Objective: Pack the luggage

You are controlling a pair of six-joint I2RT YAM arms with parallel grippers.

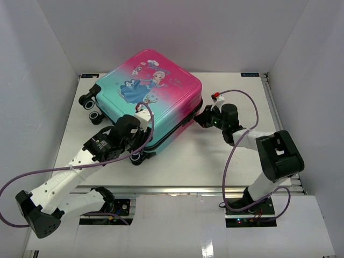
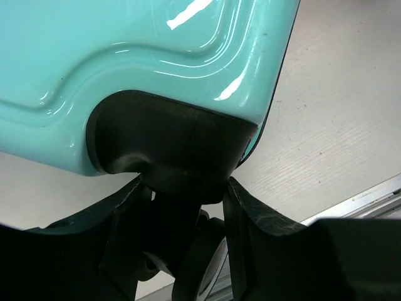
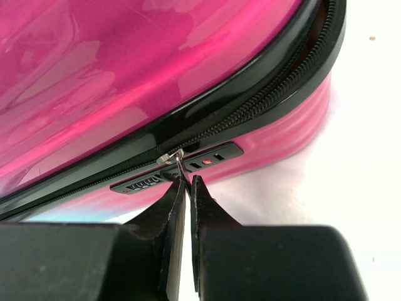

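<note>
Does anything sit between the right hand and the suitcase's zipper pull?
Nothing visible does. The right hand is pinched shut on the zipper pull, right beside the lock on the pink side of the suitcase.

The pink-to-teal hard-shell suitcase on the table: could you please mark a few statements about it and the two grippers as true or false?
1. The pink-to-teal hard-shell suitcase lies open. False: its lid is down, print upward.
2. The right gripper pinches the silver zipper pull. True.
3. The left gripper straddles a black wheel mount. True.
4. The right gripper works at the teal end. False: it is at the pink side, by the black lock.
</note>
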